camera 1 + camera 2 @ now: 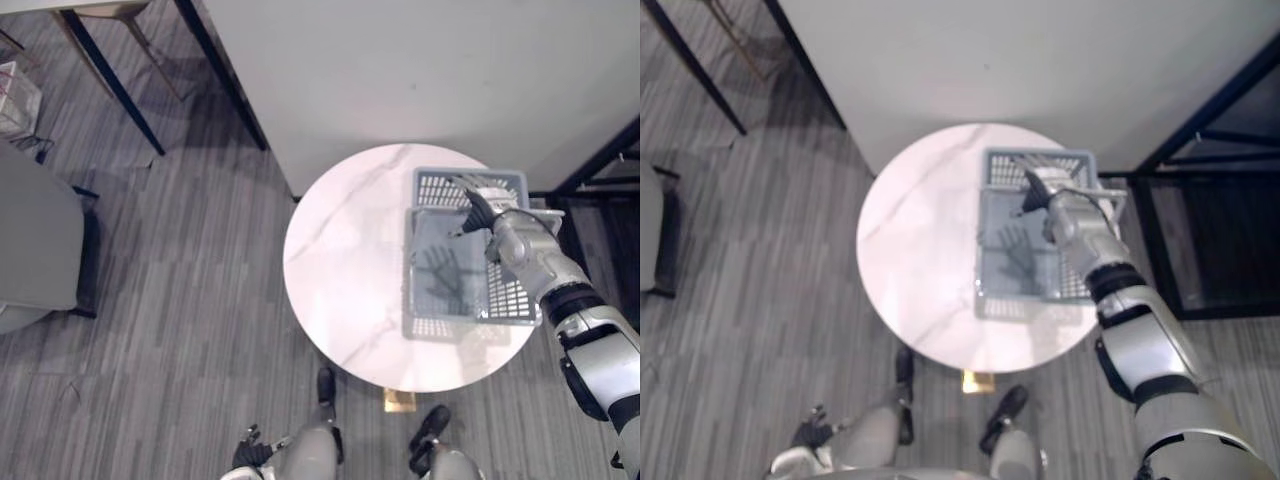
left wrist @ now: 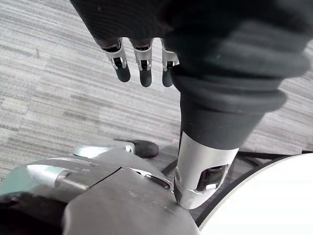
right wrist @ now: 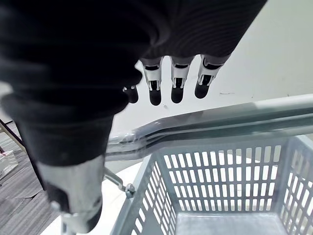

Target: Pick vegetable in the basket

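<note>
Fig.: approach step | basket (image 1: 466,258) at right of table (image 1: 340,260), visible floor mostly bare | right hand (image 1: 478,212) hovers over its handle (image 3: 220,120), fingers straight, holding nothing | left hand (image 2: 145,68) hangs low, fingers relaxed | next move likely needs the vegetable located first.

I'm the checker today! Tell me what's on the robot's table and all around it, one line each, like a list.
Surface: round white marble table.
Job's things: grey slotted basket on the table's right side, with a metal handle; vegetable: nothing seen.
Clutter: gold-coloured item at the table's near edge, white crate on the floor at far left.
Hands: right hand above the basket's far end, fingers straight, just over the handle, not touching it; left hand low over the floor, fingers relaxed.
Cables: dark cable on the floor at far left, by the white crate.
Surroundings: grey striped floor, large white surface, black frame at right.
</note>
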